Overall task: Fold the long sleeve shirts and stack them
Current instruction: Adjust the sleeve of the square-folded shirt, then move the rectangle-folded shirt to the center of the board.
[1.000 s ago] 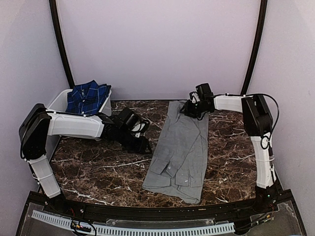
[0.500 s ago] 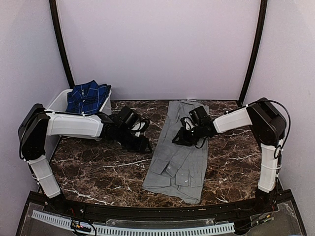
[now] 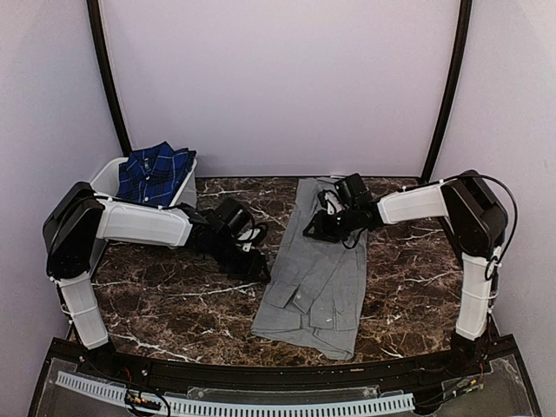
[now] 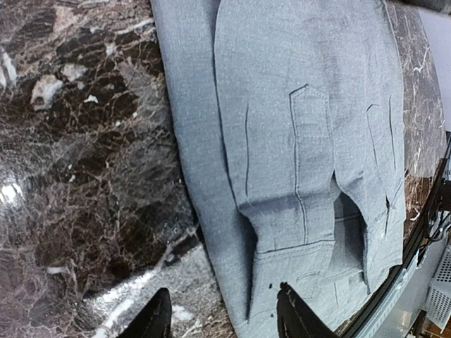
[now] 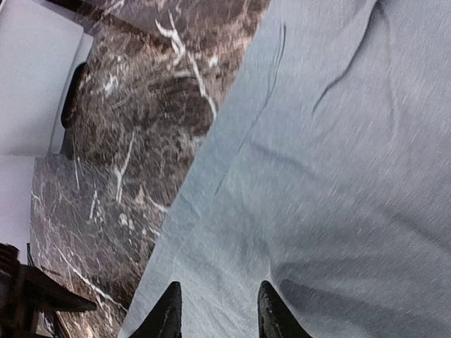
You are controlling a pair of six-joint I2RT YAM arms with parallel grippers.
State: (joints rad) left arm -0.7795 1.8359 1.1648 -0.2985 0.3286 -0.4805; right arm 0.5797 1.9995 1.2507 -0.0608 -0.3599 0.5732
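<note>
Two arms have moved in the last second, the right far more than the left. The left tool [image 3: 258, 267] has edged a little nearer the grey shirt [image 3: 317, 269] and hangs low just beside its left edge. Its fingers stand apart with nothing between them. The wrist view shows bare bench [image 3: 165, 304] and the shirt's edge below.

The right tool [image 3: 313, 229] has left the far end of the shirt, where it sat a second ago. It now hovers over the upper left part of the cloth. Its fingers are also apart, and the cloth under them looks flat and ungripped.

The grey shirt lies lengthwise on the bench with its sleeves folded in, as it lay before. I judge that both tools are lining up along the left edge for a fold not yet begun.

One container is in view, a white tub [image 3: 102, 176] at the far left. It holds the plaid shirt [image 3: 156, 171], bundled, draped over the rim and still unfolded.
</note>
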